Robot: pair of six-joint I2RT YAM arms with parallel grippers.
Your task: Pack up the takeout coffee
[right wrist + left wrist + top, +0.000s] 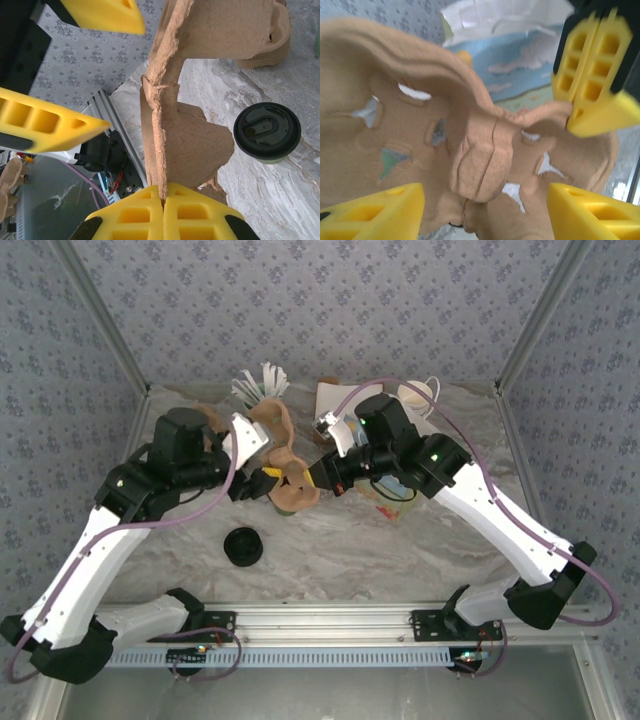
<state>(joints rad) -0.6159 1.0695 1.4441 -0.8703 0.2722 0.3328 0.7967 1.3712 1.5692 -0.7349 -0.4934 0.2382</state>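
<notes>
The takeout coffee (243, 546), a short green cup with a black round lid, stands alone on the marble table in front of both grippers; its lid (267, 131) also appears in the right wrist view. Above the table's middle hangs a brown pulp cup carrier (293, 483). My right gripper (162, 210) is shut on the carrier's thin edge (165, 150). My left gripper (485, 200) is open, its yellow fingers (375, 212) spread either side of the carrier's central ridge (482, 160) without pinching it. The right gripper's fingers (592, 75) clamp the carrier's right edge.
Behind the carrier stands a stack of more pulp carriers (275, 425). A pale mint cup with white sticks (262, 385) and cream paper cups (418, 395) sit at the back. A printed paper bag (395, 502) lies under the right arm. The metal rail (330, 625) borders the near edge.
</notes>
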